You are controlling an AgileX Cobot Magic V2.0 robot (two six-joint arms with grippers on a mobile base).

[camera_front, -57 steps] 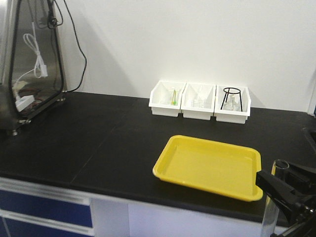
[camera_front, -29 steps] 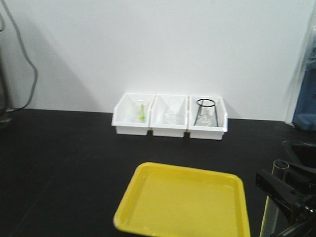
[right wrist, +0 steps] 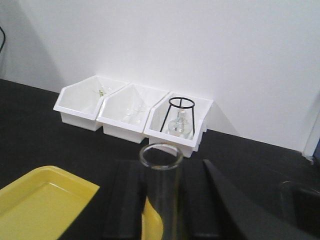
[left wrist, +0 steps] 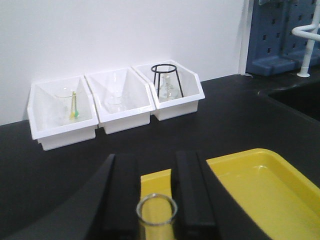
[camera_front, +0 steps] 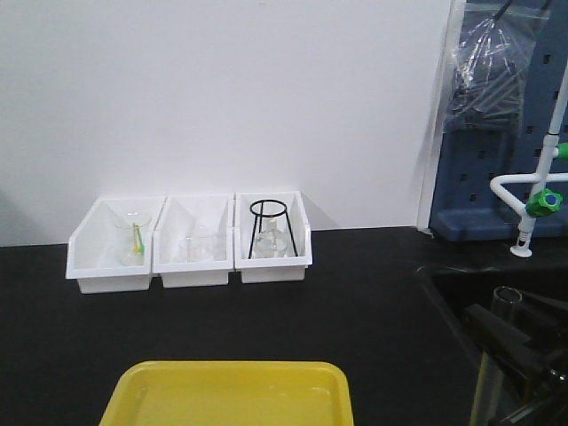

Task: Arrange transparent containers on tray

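Note:
In the left wrist view my left gripper (left wrist: 156,167) is shut on a clear test tube (left wrist: 157,210). The tube stands upright between the black fingers (left wrist: 122,195), and only its round rim shows. My right gripper (right wrist: 163,172) is shut on a second upright test tube (right wrist: 162,195), whose rim rises above the fingers. The front view shows that gripper (camera_front: 519,359) and its tube (camera_front: 487,386) at the lower right. The yellow tray (camera_front: 231,390) lies empty on the black bench, below and in front of both grippers (left wrist: 260,185) (right wrist: 35,205).
Three white bins (camera_front: 191,266) stand in a row against the back wall. The right bin holds a black ring stand (camera_front: 269,226) over a flask. A sunken sink (camera_front: 497,280), a white tap with a green knob (camera_front: 543,201) and a blue pegboard (camera_front: 493,177) are to the right.
The whole view has swung to the right. Tray and bins slid left and the tray dropped low in the frame, while sink, tap and pegboard appeared. The right gripper still holds its tube.

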